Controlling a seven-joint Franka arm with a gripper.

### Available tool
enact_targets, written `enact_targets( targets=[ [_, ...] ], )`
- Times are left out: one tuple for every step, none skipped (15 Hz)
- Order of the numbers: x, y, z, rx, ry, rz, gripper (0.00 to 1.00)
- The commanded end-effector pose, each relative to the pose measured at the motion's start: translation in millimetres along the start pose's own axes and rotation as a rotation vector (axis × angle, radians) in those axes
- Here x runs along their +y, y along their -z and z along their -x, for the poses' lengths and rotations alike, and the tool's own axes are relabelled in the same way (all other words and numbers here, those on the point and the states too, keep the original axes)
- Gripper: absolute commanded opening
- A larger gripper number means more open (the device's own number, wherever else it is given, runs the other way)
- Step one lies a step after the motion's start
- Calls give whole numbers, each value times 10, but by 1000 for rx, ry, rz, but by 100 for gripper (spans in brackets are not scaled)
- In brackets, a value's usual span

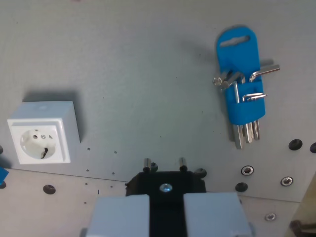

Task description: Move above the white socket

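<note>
A flat grey metal desk (pixel 148 74) is seen from above through the wrist camera. The white square plastic socket (pixel 43 132) is set on the desk at the wrist view's left edge, about mid-height; its round recessed face, with two pin holes, is turned towards the camera, and a shadow is cast behind its upper side. At the wrist view's upper right, well apart from the socket, a blue plastic holder carrying a set of silver hex keys (pixel 242 89) is laid flat, the long ends of the keys projecting below the holder. Several dark screw holes and silver bolt heads are scattered along the lower part of the desk, where a seam between two plates is crossed.

The claw (pixel 166 207) is shown at the bottom centre, its two pale grey fingers (pixel 121 215) clamped on a black plug body (pixel 165 182), from which two short metal pins (pixel 146 163) are directed up the picture. The claw is placed to the right of the socket, not over it.
</note>
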State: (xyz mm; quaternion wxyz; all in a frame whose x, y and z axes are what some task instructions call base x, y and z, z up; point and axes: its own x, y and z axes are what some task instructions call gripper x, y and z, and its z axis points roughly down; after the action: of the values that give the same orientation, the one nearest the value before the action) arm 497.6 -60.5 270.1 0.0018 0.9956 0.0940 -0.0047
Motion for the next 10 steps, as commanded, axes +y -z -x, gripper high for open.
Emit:
enact_targets(
  targets=[
    [0,0,1,0,0,0,0],
    [-1,-1,1,1,1,0,0],
    [-2,-3,2,1,1,0,0],
    [-5,-5,3,1,1,0,0],
    [-8,-9,5,1,2,0,0],
    [-13,-14,8,1,2,0,0],
    [-19,-21,12,2,3,0,0],
    [-27,-30,16,3,3,0,0],
    [-39,-43,23,4,4,0,0],
    [-56,-62,33,6,4,1,0]
  ],
)
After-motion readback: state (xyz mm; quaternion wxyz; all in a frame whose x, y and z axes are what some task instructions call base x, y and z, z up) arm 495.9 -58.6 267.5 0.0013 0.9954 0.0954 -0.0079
